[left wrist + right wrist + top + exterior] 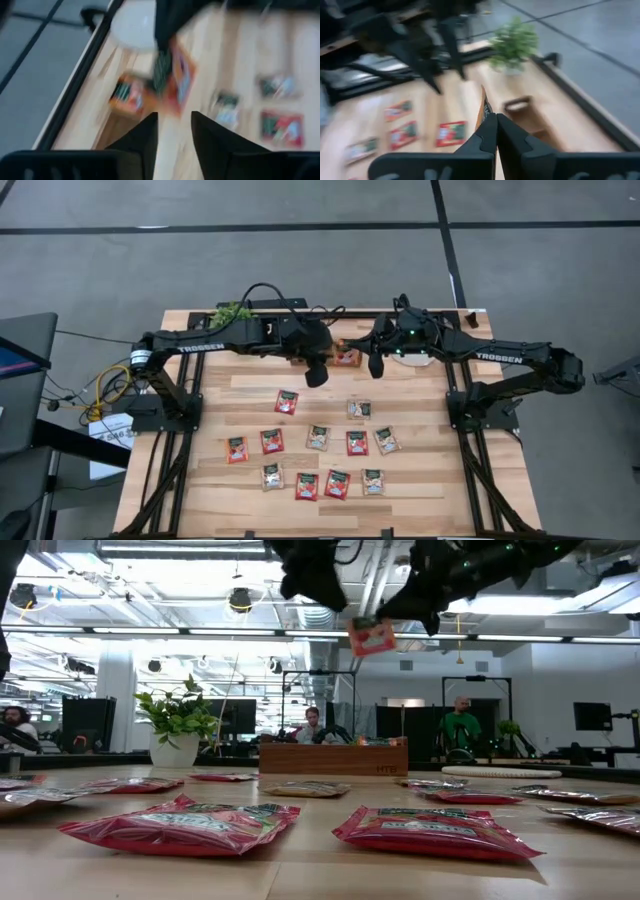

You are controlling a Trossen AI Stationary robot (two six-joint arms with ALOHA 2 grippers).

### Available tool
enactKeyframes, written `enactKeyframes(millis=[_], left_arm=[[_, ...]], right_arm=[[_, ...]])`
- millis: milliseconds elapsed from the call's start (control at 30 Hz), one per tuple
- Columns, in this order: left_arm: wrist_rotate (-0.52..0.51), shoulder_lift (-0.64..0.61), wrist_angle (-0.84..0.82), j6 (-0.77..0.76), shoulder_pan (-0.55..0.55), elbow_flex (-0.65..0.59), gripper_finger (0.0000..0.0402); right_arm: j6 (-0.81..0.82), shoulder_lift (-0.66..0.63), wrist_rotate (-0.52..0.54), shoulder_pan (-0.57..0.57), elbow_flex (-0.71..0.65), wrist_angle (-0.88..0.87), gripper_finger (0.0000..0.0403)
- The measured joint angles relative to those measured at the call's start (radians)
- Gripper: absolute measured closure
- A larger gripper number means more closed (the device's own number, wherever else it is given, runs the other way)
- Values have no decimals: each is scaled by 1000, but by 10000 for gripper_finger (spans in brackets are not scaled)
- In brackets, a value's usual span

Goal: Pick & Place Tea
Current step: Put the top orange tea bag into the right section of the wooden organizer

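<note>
Right pincer [496, 117] is clamped tight on the edge of 1 red tea sachet [371, 637], holding it in the air above the wooden box [333, 757] at the far side of the counter [420, 490]. Left pincer [173, 120] faces it just beside the sachet, its fingers parted by a narrow gap and holding nothing.

Judging by the layout, the task is early: 1 sachet hangs over the box, which already shows some red inside, while 11 more lie scattered flat on the counter [287, 402], most red, a few pale beige.

Each sachet is a small, flat, glossy square packet with crimped edges and a dark green label. Pale wood planks make up the counter; a leafy potted plant [178, 720] and a round white disc [134, 25] sit along the back edge.
</note>
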Motion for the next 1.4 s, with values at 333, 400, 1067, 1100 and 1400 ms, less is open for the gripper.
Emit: enactKeyframes(millis=[333, 400, 1067, 1100, 1400], left_arm=[[-204, -5, -314, -146, 2, -105, 268], [-199, -9, -308, -155, 2, -157, 268], [-169, -141, -275, -344, 2, -467, 268], [-169, -151, -275, -352, 2, -468, 268], [-167, -214, -253, -377, 2, -469, 268]], right_arm=[[-23, 116, 134, -66, -10, 1, 403], [-27, 162, 134, -84, -11, 16, 403], [-18, 386, 107, -170, -11, 114, 403], [-18, 391, 108, -171, -11, 114, 403], [-30, 399, 128, -179, -11, 117, 403]])
